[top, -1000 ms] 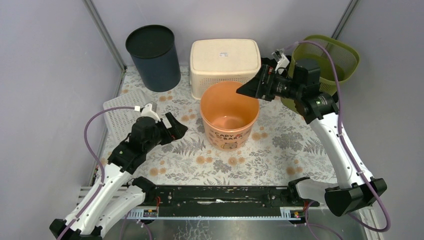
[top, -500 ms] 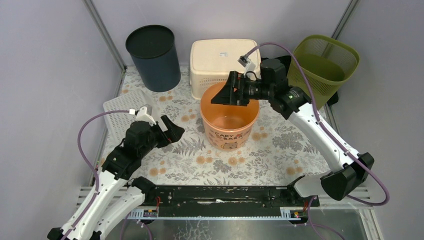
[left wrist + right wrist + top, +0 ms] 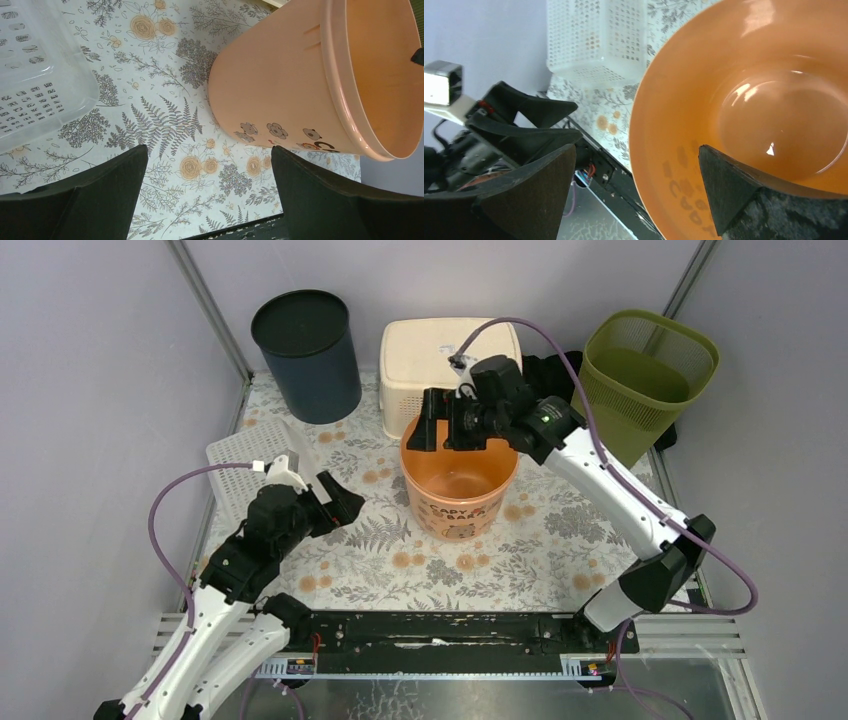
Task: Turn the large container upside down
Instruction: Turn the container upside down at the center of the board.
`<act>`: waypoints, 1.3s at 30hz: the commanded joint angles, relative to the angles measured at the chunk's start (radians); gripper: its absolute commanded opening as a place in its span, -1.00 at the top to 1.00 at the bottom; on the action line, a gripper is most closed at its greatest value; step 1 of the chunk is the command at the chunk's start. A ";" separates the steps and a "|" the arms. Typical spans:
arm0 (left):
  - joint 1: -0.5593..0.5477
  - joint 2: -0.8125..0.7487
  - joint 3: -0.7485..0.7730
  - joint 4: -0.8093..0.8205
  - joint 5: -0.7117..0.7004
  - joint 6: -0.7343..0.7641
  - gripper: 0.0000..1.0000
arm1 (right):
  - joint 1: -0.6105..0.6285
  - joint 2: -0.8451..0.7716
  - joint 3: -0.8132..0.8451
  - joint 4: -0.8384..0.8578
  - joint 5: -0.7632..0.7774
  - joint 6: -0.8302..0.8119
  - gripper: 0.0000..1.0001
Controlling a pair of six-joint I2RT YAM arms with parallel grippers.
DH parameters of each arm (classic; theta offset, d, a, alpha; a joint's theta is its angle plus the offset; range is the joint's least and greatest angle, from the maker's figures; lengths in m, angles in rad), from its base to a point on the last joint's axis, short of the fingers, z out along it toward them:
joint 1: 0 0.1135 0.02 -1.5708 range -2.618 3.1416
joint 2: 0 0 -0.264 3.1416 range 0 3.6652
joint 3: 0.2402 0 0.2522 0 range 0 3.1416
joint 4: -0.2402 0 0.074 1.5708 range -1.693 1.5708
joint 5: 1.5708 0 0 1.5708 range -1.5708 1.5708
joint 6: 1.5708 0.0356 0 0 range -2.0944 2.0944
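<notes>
The large container is an orange bucket with a cartoon print. It stands upright, mouth up, mid-table. It also shows in the left wrist view and the right wrist view. My right gripper is open at the bucket's far-left rim. In the right wrist view both fingers are still above the bucket, not yet straddling the rim. My left gripper is open and empty, well above the table left of the bucket, and points at its side in the left wrist view.
A dark blue bin stands at the back left. A cream basket stands upside down right behind the bucket. A green mesh basket is at the back right. A white perforated basket lies by my left gripper.
My right arm has swung left from near the green basket to the bucket's far-left rim, with both fingers still above it. My left gripper has shifted slightly and stays open.
</notes>
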 commanded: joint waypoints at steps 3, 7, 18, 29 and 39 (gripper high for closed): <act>-0.004 -0.002 0.015 -0.009 -0.027 -0.003 -1.00 | 0.112 0.094 0.150 -0.125 0.226 -0.057 -1.00; -0.005 -0.013 0.015 -0.014 -0.028 -0.006 -1.00 | 0.189 0.184 0.252 -0.214 0.370 -0.069 -0.86; -0.004 -0.032 0.024 -0.029 -0.024 -0.014 -1.00 | 0.313 0.400 0.504 -0.447 0.579 -0.102 -0.46; -0.004 -0.035 0.025 -0.032 -0.018 -0.019 -1.00 | 0.332 0.548 0.656 -0.670 0.639 -0.113 -0.15; -0.004 -0.035 0.024 -0.032 -0.017 -0.021 -1.00 | 0.333 0.555 0.657 -0.691 0.596 -0.136 0.56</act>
